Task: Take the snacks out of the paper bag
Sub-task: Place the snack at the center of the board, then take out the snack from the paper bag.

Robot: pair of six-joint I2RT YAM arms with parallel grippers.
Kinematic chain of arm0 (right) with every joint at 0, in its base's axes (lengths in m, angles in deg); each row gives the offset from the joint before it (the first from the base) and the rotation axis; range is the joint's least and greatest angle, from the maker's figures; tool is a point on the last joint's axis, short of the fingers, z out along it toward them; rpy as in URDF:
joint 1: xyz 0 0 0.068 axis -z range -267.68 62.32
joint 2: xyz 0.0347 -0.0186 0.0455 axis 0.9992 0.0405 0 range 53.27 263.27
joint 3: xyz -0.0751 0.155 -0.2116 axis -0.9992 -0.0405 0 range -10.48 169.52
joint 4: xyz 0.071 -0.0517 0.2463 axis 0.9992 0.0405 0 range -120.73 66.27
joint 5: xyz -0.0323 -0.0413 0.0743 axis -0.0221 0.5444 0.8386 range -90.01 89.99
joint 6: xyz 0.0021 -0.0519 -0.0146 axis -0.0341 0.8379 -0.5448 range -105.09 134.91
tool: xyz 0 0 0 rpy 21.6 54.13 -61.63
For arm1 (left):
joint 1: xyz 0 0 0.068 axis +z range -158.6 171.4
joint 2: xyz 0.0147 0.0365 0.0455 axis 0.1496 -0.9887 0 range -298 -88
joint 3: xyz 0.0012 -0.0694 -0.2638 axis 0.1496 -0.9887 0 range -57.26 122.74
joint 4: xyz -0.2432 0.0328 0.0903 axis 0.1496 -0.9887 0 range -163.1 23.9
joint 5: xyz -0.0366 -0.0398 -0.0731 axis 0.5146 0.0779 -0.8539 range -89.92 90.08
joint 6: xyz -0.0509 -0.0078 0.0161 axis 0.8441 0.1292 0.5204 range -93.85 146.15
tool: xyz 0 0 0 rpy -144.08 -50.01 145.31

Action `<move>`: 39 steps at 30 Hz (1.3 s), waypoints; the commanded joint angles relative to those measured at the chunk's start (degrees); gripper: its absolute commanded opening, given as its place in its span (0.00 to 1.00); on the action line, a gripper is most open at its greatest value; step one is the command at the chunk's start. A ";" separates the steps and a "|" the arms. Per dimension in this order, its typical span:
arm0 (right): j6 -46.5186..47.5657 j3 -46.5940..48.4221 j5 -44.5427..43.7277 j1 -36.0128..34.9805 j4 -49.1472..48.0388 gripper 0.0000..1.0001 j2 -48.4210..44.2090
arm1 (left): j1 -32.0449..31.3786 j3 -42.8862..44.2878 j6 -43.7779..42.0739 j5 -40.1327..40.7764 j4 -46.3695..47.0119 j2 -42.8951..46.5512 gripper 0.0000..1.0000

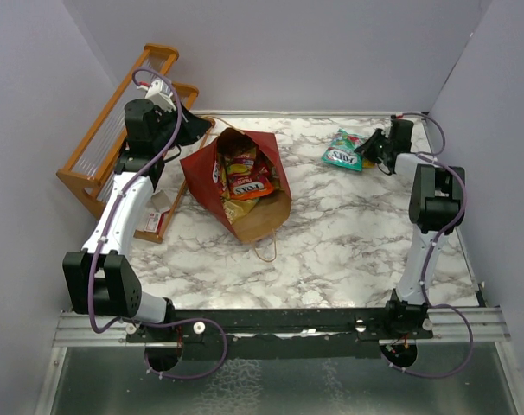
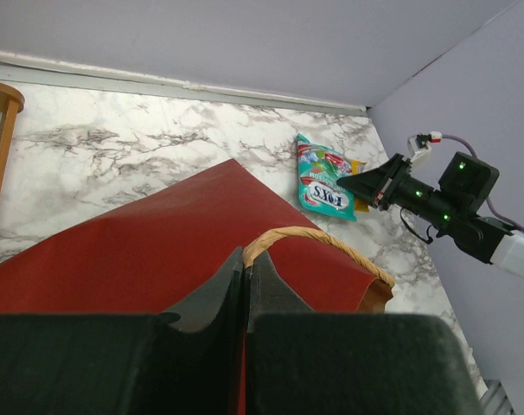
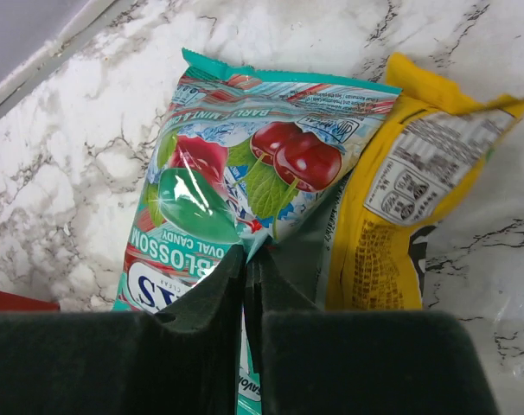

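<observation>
Outside one paper bag (image 1: 200, 177), two packets (image 1: 342, 151)

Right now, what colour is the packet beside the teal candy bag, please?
Yellow packet, clearest in the right wrist view.

Your top external view looks down from above and behind the arm bases and takes in the whole marble table (image 1: 331, 251), with the paper bag (image 1: 260, 216) left of centre. Your left wrist view sits close over the bag's red outside and faces across the table toward the right gripper (image 2: 344, 183) and the teal packet (image 2: 321, 177). Your right wrist view looks down at very close range on that packet and a yellow packet (image 3: 418, 199). All three views share the teal packet.
</observation>
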State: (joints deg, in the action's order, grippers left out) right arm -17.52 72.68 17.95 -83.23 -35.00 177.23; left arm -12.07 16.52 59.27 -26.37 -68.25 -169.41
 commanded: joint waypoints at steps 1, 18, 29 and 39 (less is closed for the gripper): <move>3.02 2.45 3.00 0.03 -0.54 0.08 1.51 | 0.74 -0.56 0.03 -0.36 1.51 -0.29 0.00; 0.88 -30.11 20.26 -0.89 -12.18 0.61 -31.95 | 0.71 -0.76 0.23 -0.45 1.82 0.11 0.00; 19.04 -42.35 18.80 -14.71 -8.90 0.64 -52.19 | 0.73 -0.65 0.06 -0.09 1.55 0.52 0.00; 27.18 -37.70 -7.35 -45.61 -17.39 0.64 -49.21 | 0.66 -0.57 -0.52 0.49 1.22 0.39 0.00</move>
State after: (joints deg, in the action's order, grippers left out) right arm 2.83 32.40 27.65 -119.06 -48.86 122.46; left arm -12.02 16.21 59.67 -26.48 -67.84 -169.47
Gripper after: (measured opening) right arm 0.645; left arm 0.018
